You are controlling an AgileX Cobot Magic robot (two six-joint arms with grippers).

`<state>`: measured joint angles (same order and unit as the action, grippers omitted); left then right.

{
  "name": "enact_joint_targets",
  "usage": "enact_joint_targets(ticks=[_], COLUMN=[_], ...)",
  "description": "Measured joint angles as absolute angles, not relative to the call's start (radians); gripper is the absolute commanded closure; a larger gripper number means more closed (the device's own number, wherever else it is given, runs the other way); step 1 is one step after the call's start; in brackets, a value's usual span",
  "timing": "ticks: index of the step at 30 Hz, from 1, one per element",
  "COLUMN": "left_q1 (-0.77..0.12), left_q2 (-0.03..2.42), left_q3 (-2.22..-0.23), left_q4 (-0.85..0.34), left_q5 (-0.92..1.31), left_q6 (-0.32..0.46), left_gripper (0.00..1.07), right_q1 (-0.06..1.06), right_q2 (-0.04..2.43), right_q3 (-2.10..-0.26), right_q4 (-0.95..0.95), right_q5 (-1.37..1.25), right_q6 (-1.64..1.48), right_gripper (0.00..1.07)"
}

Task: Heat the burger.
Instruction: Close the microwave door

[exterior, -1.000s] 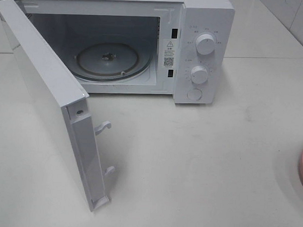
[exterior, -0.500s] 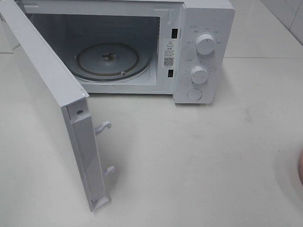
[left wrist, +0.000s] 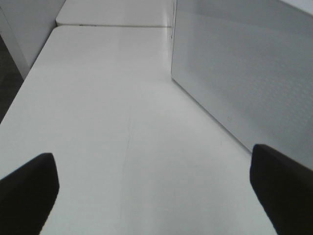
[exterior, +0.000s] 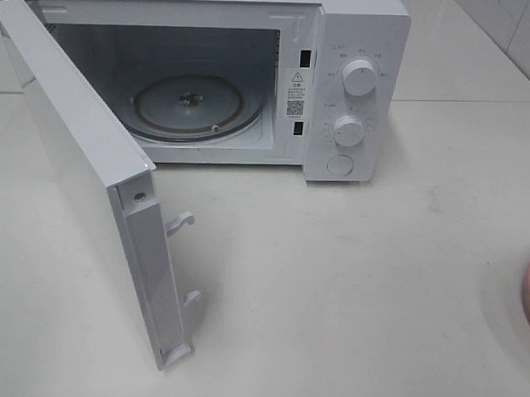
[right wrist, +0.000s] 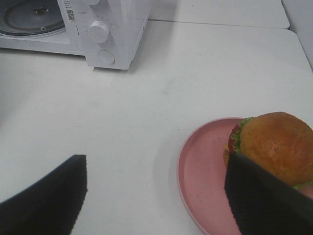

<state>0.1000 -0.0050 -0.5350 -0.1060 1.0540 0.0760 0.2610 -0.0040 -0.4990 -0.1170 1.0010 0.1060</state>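
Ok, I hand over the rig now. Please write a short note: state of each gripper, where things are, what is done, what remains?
Left gripper: open, empty, above the table beside the microwave door.
Right gripper: open, holding nothing, near the burger.
Burger sits on the pink plate, to the right of the microwave.
Done: door is wide open, glass turntable is bare.
Left: grasp the burger, place it inside, close the door, start heating.
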Motion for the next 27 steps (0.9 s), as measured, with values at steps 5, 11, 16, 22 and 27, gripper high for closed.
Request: enact_joint_targets(ticks=[5,11,16,22,27], left_q1=[0.1,0.1,0.1,0.1,0.1], left_q2=[0.013,0.149,0.231,0.319,0.381], left_q3=[-0.538,-0.538,-0.538,-0.502,-0.452], left_q4=[-0.11,-0.128,-0.139,-0.144,-0.145], left_q5=[1.012,0.952,0.872,0.77,0.624], left_q6=[0.076,0.076,0.076,0.076,0.077], left_gripper=[0.13,0.39,0.75,1.07,1.07], right_q1=[0.261,0.261,0.261,0.261,0.261], right_q2=[-0.004,-0.004,-0.004,-0.004,-0.004], right_q3=[-0.499,-0.499,-0.499,-0.499,-0.499], right_q4=[-0.117,-0.115,-0.115,-0.115,-0.115], right_q5=[1.001,1.001,1.001,1.001,1.001], right_q6=[0.106,0.106,0.106,0.106,0.106], right_gripper=[0.32,0.32,0.32,0.32,0.32])
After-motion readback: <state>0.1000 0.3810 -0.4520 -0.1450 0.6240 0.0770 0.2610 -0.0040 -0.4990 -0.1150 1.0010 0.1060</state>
